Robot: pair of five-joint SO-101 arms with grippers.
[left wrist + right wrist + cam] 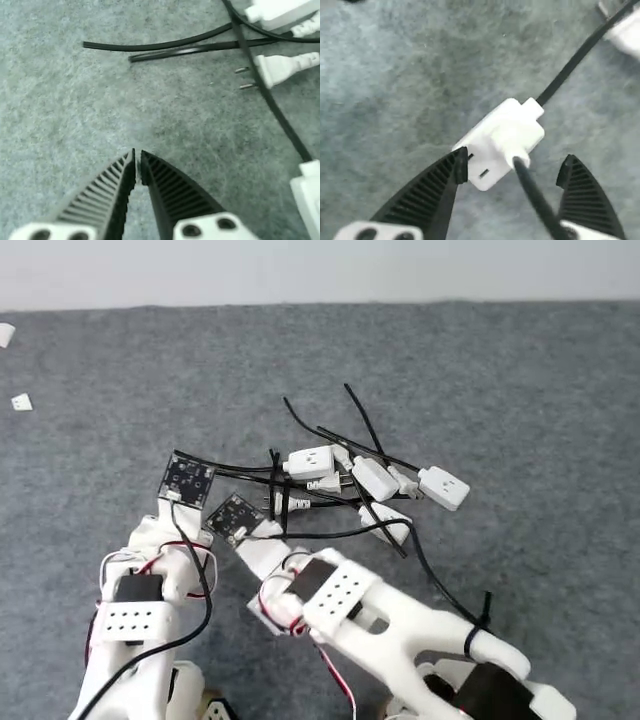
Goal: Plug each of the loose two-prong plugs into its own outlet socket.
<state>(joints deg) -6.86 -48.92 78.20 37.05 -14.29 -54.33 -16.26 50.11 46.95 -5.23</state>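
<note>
Two grippers: one spread round a socket, one clenched

From my seat the right gripper (516, 159) stands released, its fingers wide on either side of a white socket (502, 132) that lies on the grey mat (395, 75). One fingertip (461, 161) touches the socket's corner, just beside the slotted face; the other is apart from it. The slots I can see there are dark and uncovered. A black cord (535, 197) rises from a white plug seated in the socket and runs out between the fingers, and the socket's own lead (570, 65) runs off from its back end.

The left gripper (137, 152) is clenched, its two ribbed fingers almost meeting at the tips, over bare mat. Another plug (282, 69) lies flat, well ahead of it and off to one side, both prongs bare. A black cable (272, 107) lies across the plug's nose where the prongs come out, and two more cables (165, 46) run side by side farther off.

In the high view the rest sits in a tangle beyond both arms: a middle socket (310, 460) and a far socket (445, 487), each with its slotted face showing, and another plug (375, 478) between them. Whether that one is seated in anything I cannot tell.
</note>
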